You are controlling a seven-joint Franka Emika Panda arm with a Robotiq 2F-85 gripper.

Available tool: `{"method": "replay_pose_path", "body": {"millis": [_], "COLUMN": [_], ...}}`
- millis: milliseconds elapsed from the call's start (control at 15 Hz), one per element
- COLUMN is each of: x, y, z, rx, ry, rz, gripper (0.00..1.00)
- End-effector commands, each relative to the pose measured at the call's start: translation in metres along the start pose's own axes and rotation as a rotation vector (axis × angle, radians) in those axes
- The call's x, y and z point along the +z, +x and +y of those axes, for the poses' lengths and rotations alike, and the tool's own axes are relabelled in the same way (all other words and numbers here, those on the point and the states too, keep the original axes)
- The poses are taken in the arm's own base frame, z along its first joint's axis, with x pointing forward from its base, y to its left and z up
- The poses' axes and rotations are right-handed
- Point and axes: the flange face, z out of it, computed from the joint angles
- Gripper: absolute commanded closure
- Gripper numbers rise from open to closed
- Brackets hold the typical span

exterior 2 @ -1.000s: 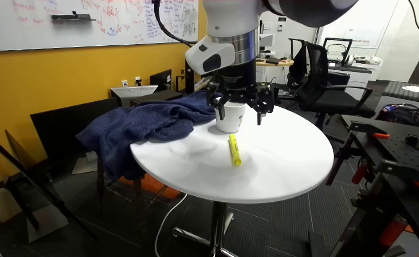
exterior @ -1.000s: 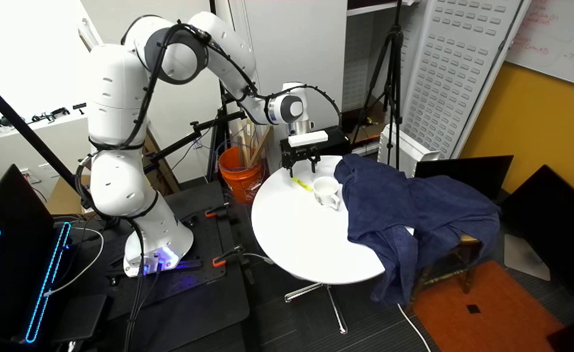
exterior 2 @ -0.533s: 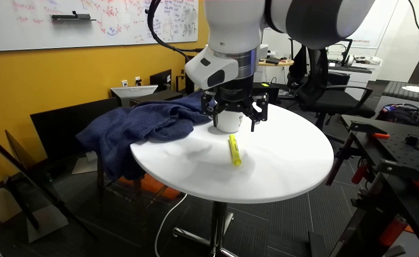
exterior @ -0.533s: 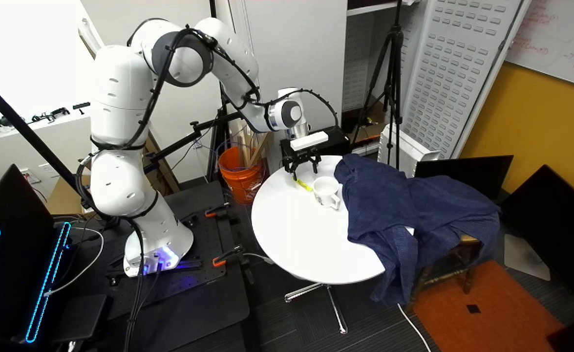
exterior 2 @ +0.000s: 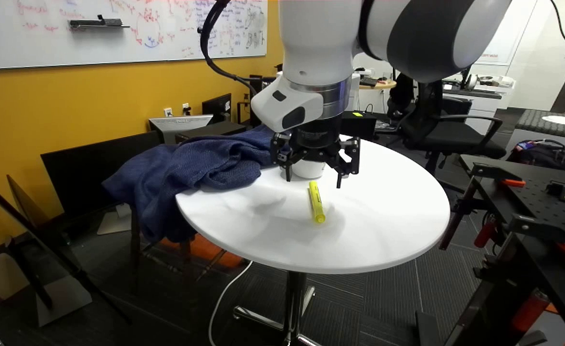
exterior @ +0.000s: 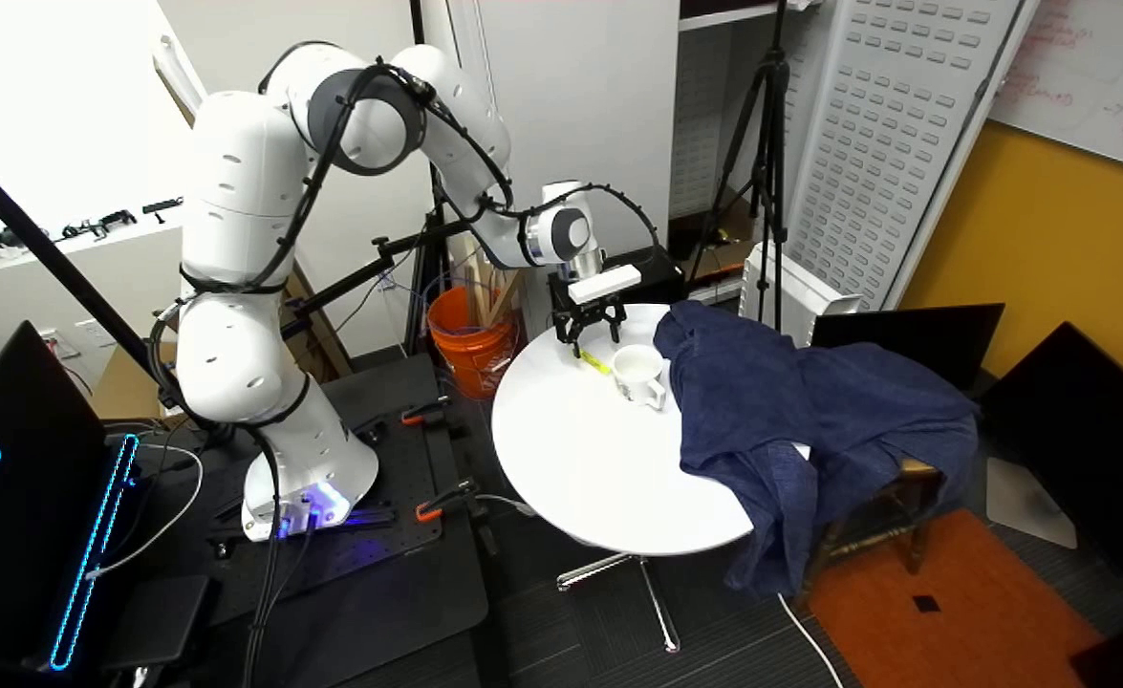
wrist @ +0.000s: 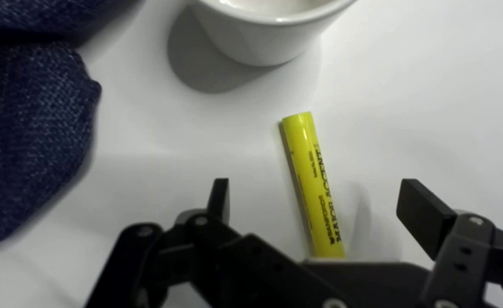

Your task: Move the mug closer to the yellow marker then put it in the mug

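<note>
The yellow marker (wrist: pixel 313 171) lies flat on the white round table (exterior 2: pixel 383 221); in the wrist view its near end is hidden behind the gripper body. Just beyond its far end the white mug (wrist: pixel 264 40) stands upright, a small gap between them. Part of the mug (exterior 2: pixel 309 169) is behind the gripper in an exterior view, while its handle shows in an exterior view with the mug (exterior: pixel 636 382) whole. My gripper (wrist: pixel 314 188) hangs above the marker, jaws wide apart, one finger either side of it. It is open and touches neither marker nor mug.
A dark blue cloth (exterior: pixel 771 401) covers the table's side and hangs over a chair, lying close to the mug. An orange bucket (exterior: pixel 470 334) stands on the floor beyond the table edge. A black tripod (exterior: pixel 766 162) stands behind.
My gripper has come down toward the table over the marker, its fingers still wide apart. Mug, marker and cloth have stayed in place.
</note>
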Motion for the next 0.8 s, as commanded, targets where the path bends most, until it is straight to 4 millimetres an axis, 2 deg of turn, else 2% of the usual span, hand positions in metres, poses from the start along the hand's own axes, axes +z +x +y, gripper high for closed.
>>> {"method": "replay_pose_path", "body": {"millis": [0, 667, 733], "x": [0.007, 0.023, 0.024], "y": [-0.003, 0.001, 0.001], "z": [0.004, 0.012, 0.012], "rx": [-0.022, -0.053, -0.054], "ry": [-0.019, -0.012, -0.01], "rz": [0.02, 0.038, 0.038], "gripper": [0.0, 0.0, 0.04]}}
